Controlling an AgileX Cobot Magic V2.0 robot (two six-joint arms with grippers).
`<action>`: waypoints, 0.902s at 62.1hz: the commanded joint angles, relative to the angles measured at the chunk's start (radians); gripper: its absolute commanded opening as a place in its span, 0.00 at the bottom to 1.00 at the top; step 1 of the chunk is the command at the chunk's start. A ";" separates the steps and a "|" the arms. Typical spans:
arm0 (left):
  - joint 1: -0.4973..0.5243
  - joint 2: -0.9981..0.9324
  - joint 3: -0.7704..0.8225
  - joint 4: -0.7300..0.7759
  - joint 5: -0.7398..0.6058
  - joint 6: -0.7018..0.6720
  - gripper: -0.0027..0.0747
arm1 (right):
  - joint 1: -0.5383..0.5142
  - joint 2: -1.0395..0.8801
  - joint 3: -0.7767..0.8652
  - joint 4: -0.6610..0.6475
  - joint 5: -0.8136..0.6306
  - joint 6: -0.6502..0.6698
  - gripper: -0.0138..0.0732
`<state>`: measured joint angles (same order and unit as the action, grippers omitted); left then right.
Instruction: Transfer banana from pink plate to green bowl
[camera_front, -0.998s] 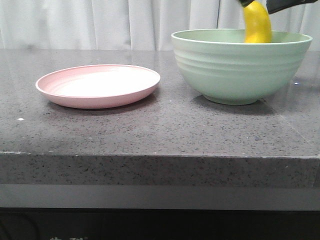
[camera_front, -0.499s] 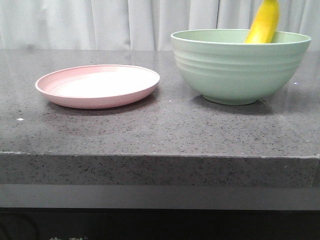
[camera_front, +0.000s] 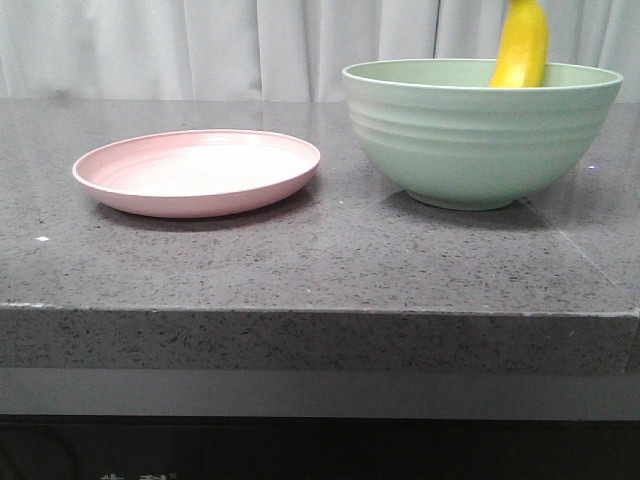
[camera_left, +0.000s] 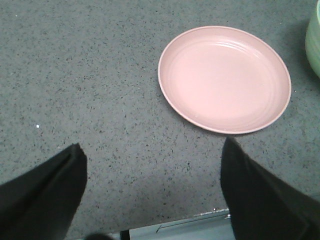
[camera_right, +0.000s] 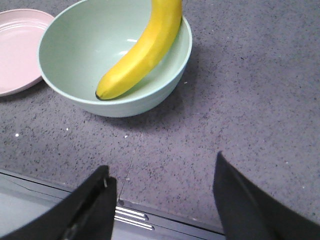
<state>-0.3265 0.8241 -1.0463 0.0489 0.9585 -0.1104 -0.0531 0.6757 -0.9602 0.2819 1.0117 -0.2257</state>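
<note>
Right gripper (camera_right: 162, 200): jaws spread wide, nothing between them, hanging above bare counter (camera_right: 250, 90) on the near side of the green bowl (camera_right: 75, 55). Left gripper (camera_left: 152, 195): likewise wide open and empty, poised over the counter short of the pink plate (camera_left: 225, 80). We note neither gripper shows in the front view. Past the right gripper, the banana (camera_right: 142, 52) sits in the bowl, dark tip down near the inner wall, body propped against the rim so the stem end rises out of it. From the front, its upper part (camera_front: 522, 45) sticks up above the bowl's far rim (camera_front: 480, 140). We judge it leans this way because it is too long to lie flat across the curved bottom. The plate (camera_front: 195, 170) lies bare, beside the bowl but apart from it. We judge the transfer done; both arms stand clear of the dishes.
</note>
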 joint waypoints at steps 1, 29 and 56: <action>0.003 -0.079 0.051 0.009 -0.111 -0.019 0.74 | -0.007 -0.073 0.029 0.011 -0.058 0.002 0.67; 0.003 -0.267 0.256 0.009 -0.283 -0.019 0.65 | -0.007 -0.262 0.149 0.033 -0.075 0.027 0.54; 0.003 -0.267 0.256 0.000 -0.270 -0.019 0.01 | -0.007 -0.262 0.156 0.054 -0.080 0.027 0.08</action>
<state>-0.3265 0.5562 -0.7651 0.0553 0.7555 -0.1196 -0.0531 0.4079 -0.7843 0.3124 1.0046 -0.1995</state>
